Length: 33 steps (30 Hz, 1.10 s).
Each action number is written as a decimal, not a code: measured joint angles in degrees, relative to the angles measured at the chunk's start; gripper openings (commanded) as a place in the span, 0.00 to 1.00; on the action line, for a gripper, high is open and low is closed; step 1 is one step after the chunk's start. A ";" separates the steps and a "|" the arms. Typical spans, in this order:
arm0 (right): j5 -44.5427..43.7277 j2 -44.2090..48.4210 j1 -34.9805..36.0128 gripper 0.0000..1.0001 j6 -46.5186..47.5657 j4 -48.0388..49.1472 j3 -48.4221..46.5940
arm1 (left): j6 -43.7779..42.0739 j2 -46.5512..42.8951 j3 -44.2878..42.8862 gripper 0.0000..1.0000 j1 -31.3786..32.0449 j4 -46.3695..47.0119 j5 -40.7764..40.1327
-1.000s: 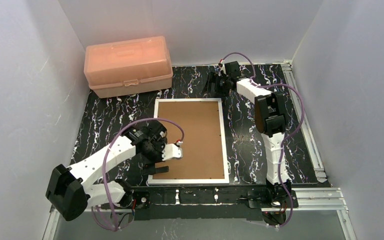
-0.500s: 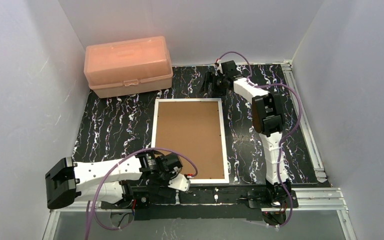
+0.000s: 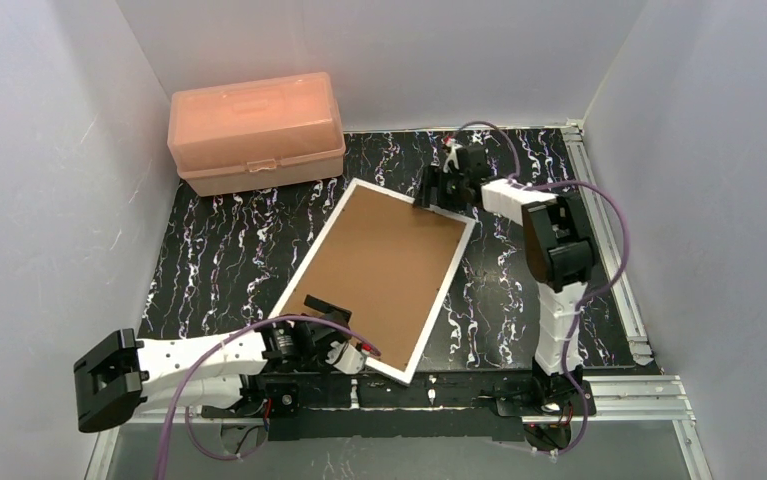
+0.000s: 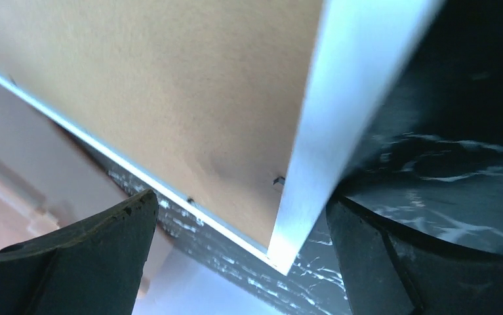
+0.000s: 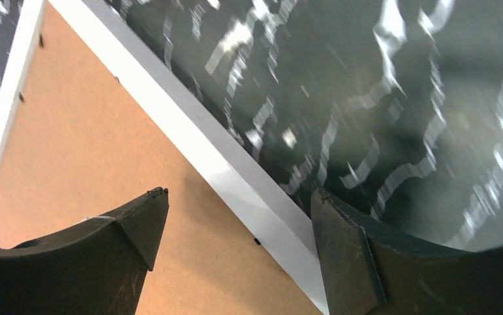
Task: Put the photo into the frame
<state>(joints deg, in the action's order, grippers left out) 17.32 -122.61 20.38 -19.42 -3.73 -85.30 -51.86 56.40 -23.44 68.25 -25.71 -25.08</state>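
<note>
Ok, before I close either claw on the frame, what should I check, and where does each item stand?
1. Left claw open, a finger on each side of the near corner of the frame: ok.
2. Right claw open, astride the far-right edge: ok.
3. Backing board sitting in the frame, brown side up: ok.
4. Photo located: not ok, no view shows it.
5. Frame lying flat: ok.
6. Pink box apart from the frame: ok.
</note>
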 measured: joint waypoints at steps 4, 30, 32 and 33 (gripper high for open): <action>-2.49 8.00 -2.03 0.86 -0.48 2.67 11.78 | -3.26 2.03 0.44 0.98 -6.36 3.17 -2.56; -2.62 45.77 1.95 0.87 -16.50 8.15 55.45 | -3.54 36.83 -30.03 0.95 -41.83 19.26 2.23; -0.46 45.75 2.91 0.89 -17.88 7.65 55.49 | -1.09 38.40 -33.00 0.94 -43.87 17.22 4.39; -0.02 45.75 2.99 0.89 -18.01 6.60 55.17 | -0.35 38.60 -33.97 0.94 -44.81 16.31 5.14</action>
<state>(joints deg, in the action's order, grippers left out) 17.30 -76.86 23.38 -37.43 2.87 -30.13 -52.21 95.00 -57.41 23.44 -9.41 -19.94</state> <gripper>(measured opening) 0.868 0.948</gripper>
